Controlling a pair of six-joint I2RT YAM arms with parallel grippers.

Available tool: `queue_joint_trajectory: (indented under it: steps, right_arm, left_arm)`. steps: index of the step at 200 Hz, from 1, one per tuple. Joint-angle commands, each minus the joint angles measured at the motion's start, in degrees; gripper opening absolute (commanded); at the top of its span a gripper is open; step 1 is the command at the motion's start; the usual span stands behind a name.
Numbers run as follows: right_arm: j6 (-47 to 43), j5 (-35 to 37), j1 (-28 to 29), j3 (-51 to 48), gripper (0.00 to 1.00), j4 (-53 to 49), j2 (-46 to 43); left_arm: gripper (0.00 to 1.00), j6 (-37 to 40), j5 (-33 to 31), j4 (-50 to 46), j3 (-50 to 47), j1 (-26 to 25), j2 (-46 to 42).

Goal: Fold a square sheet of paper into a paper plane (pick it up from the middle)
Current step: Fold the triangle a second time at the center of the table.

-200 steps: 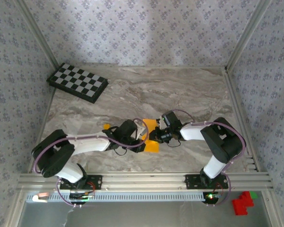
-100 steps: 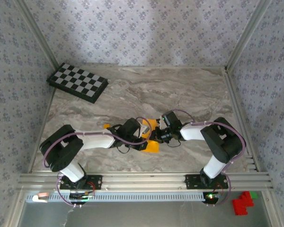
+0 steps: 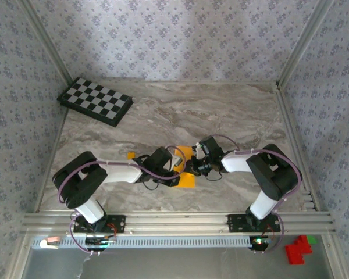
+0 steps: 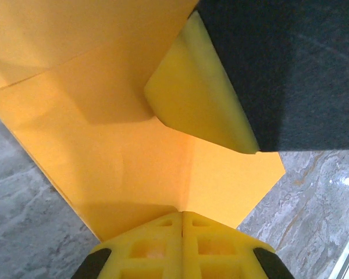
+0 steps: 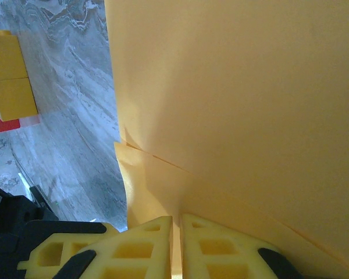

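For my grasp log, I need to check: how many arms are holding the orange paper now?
2. The left fingers pinch the square sheet of paper in the middle of the table; the right fingers pinch it from the opposite side.

Plain matte orange-yellow square sheet of paper (image 3: 188,181). Grey worktop (image 3: 192,110) with white and brownish marble veining. Black-and-white checkered board (image 3: 96,102). Pale grey-blue walls (image 3: 174,35) with a small repeating floral print. White arms (image 3: 113,173) with black joints, bright yellow fingers (image 4: 141,247). Small yellow block (image 5: 9,75).
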Motion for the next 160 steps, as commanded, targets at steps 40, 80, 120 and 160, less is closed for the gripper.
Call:
queue_joint_trajectory:
  steps: [40, 80, 120, 160]
  right_arm:
    - [-1.8, 7.3, -0.5, -2.4, 0.14, -8.5, 5.1]
    - [-1.9, 7.6, -0.5, -2.3, 0.14, -9.2, 5.4]
    - [-1.7, 7.7, -0.5, -2.2, 0.13, -9.3, 5.8]
    - [-1.8, 7.4, -0.6, -2.2, 0.13, -9.4, 5.9]
  left_arm:
    - [0.04, 1.7, 0.3, -3.9, -3.6, 0.0, -1.6]
    - [0.03, 3.1, 1.5, -7.2, -4.8, -1.0, -2.5]
    - [0.01, 3.2, 1.3, -9.7, -6.4, -1.0, -5.3]
    - [0.01, 2.9, 1.1, -11.6, -6.1, -1.0, -9.6]
